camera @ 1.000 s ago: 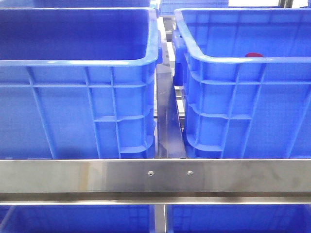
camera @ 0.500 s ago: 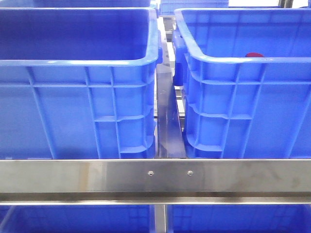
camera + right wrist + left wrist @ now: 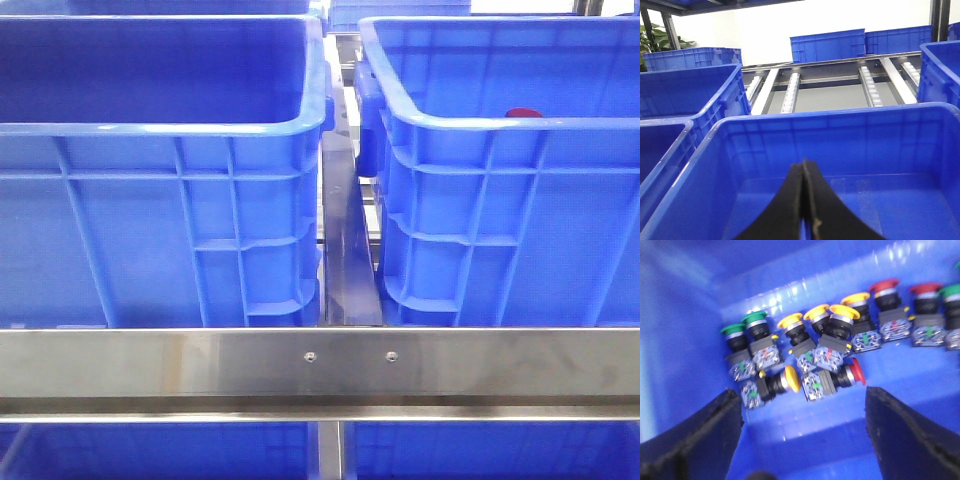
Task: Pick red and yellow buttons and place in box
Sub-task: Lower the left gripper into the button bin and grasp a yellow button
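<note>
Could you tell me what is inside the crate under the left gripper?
Pushbutton switches lie against the crate wall: green, yellow and red caps, with two tipped over in front. The open left gripper fingers cover the near floor.

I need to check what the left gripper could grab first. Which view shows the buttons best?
The left wrist view: red, yellow and green push buttons lie in a blue crate beyond the open left gripper. The front view shows only a red sliver above a crate rim; the right wrist view shows none.

I see a steel rack (image 3: 320,365) carrying two blue crates, left crate (image 3: 160,220) and right crate (image 3: 510,220), with a gap between them.
</note>
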Motion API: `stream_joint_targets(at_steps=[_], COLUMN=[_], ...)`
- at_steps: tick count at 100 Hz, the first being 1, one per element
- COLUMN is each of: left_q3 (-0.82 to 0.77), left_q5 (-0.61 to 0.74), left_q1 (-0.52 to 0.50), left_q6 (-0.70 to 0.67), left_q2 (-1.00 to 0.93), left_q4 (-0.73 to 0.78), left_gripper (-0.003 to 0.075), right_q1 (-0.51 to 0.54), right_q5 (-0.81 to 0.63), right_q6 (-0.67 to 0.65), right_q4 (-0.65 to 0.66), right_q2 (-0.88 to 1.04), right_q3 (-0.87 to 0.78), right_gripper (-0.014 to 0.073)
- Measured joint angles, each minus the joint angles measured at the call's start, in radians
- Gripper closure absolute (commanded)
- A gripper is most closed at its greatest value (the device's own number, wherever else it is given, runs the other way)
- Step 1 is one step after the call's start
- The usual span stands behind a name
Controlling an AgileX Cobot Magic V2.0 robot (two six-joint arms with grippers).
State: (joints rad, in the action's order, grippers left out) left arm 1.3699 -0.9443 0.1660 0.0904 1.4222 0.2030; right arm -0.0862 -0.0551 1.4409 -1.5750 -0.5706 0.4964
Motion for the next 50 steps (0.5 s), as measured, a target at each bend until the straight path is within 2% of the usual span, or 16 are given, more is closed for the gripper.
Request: stream_joint_targets(at_steps=[25,50], left_q3=[0.137,0.151], left_q5=[-0.041,-0.045], left_q1=[0.000,0.000], left_q6=[0.148,0.175], left_q2=[0.269,0.368], left_q4=[0.000,0.000], left_gripper=[0.0226,0.0226], right_q1=[0.000,0.000], right_q5=[0.000,0.000], right_q6=[0.000,0.002], right_q4=[0.000,0.000], right_q2=[0.000,0.000], right_q3=[0.000,0.000], right_gripper=[0.0661,0.0661])
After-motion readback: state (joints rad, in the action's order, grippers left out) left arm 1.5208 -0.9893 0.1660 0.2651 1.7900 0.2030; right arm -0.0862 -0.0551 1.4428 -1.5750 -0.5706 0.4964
